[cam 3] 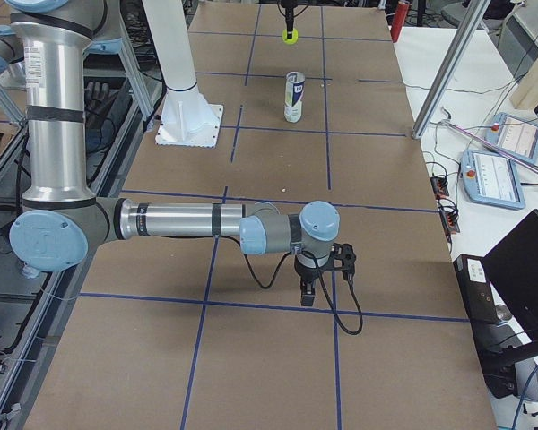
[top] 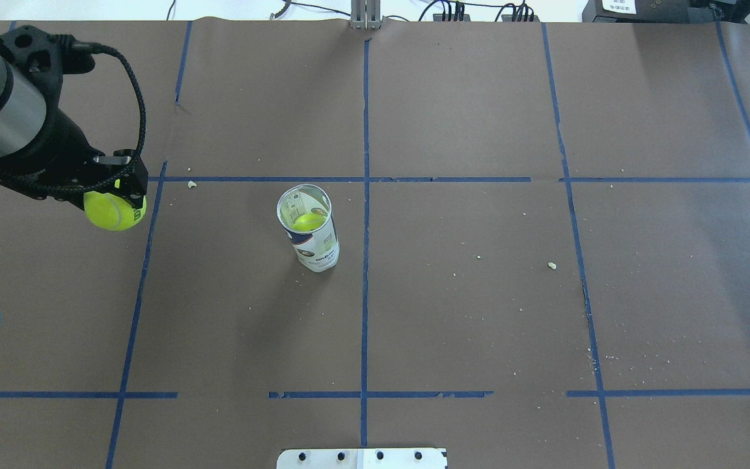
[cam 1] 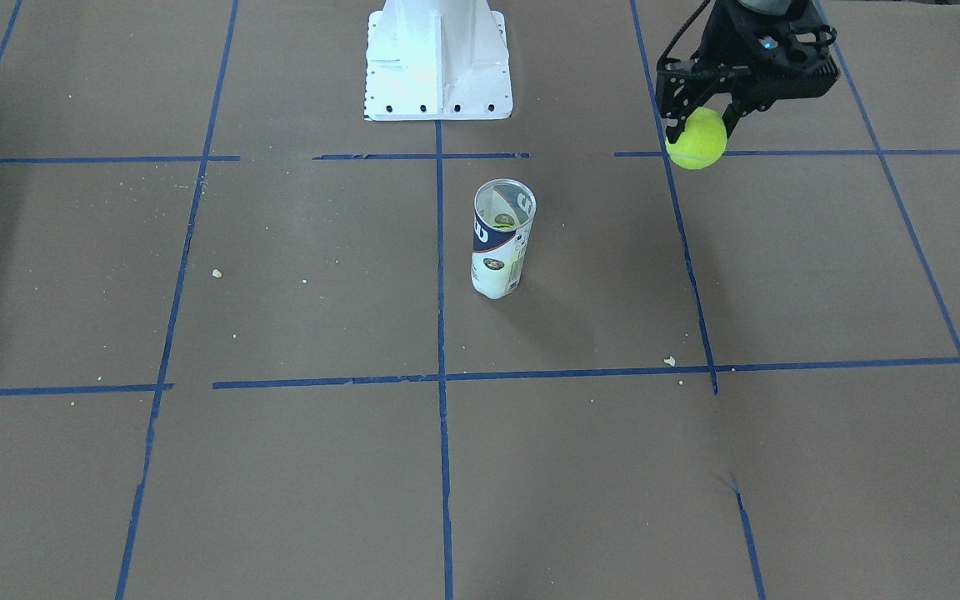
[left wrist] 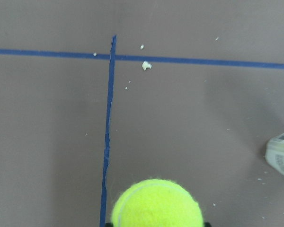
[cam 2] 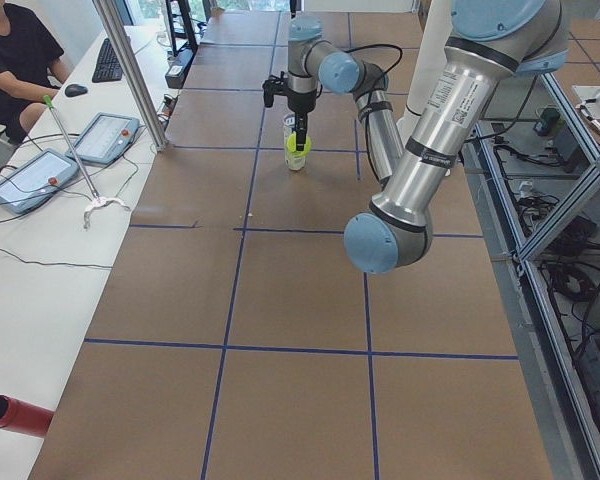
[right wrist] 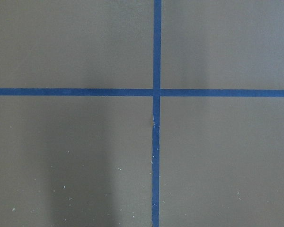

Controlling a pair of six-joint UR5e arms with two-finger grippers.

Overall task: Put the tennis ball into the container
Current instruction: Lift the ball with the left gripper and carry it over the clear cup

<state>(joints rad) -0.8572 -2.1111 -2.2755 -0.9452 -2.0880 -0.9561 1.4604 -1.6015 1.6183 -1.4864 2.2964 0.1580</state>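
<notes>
Plainly, the left gripper (cam 1: 702,127) is clamped on the tennis ball (top: 114,210), one finger on each side across its widest part. It holds the ball in the air over the left of the table (top: 479,312), well apart from the container (top: 310,238). The container stands upright near the table's middle, mouth open, with another yellow-green ball (top: 310,221) low inside. The held ball looks light, fuzzy and slightly springy, so a hold across the middle should grip well, while an off-centre squeeze might let it pop out. It seems about as wide as the tube, which looks light, tall and likely to tip if its rim is nudged. The right gripper (cam 3: 311,291) hangs low, far to the right; whether its fingers are apart or together I cannot tell.
</notes>
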